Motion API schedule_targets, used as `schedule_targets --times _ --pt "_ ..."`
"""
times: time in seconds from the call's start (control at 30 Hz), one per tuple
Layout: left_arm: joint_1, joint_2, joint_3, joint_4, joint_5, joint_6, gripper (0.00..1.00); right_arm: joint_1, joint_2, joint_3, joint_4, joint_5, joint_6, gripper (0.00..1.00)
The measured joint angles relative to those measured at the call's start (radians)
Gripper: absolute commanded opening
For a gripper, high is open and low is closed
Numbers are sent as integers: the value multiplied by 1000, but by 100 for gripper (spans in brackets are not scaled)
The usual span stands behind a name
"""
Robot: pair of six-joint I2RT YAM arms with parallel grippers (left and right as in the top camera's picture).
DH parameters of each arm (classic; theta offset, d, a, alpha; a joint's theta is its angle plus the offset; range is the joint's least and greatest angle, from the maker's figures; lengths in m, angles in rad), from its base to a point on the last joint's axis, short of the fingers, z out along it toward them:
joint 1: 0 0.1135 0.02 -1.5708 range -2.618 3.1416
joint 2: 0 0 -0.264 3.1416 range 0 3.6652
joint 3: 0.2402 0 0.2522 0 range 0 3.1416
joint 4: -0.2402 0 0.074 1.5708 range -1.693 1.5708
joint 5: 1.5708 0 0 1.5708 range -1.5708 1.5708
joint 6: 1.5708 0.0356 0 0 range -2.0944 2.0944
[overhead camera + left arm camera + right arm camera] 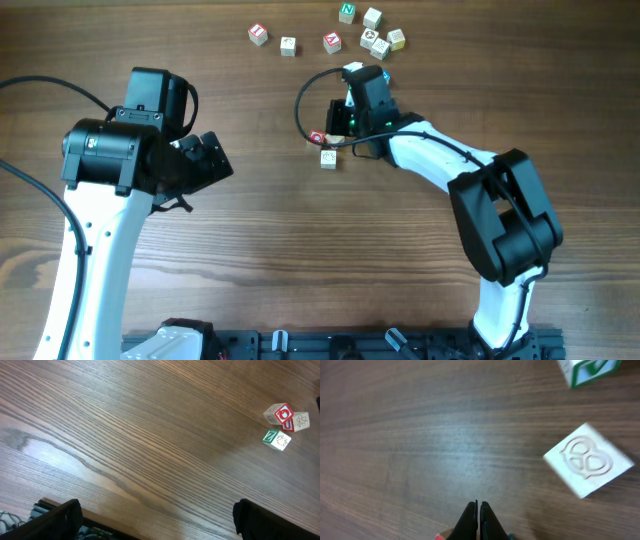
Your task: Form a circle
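Overhead | your right jaws were pressed shut on nothing, just beside the three-cube cluster (327, 157) on the desk (300, 250) | your left jaws stood wide open, empty, well apart.

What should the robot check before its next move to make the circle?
1. Shut, empty right jaws: ok.
2. Wide open, empty left jaws: ok.
3. Circle finished: not ok. The three-cube cluster is no ring, and the scattered cubes lie apart from it.
4. Pale cube apart from the right jaws: ok.
5. Red-faced cube touching the right jaws: cannot tell.
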Motion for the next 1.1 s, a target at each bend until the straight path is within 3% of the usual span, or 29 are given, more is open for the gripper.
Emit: schedule_targets --times 1.1 --pt "0 0 0 0 0 0 100 53 0 2 -71 0 -8 5"
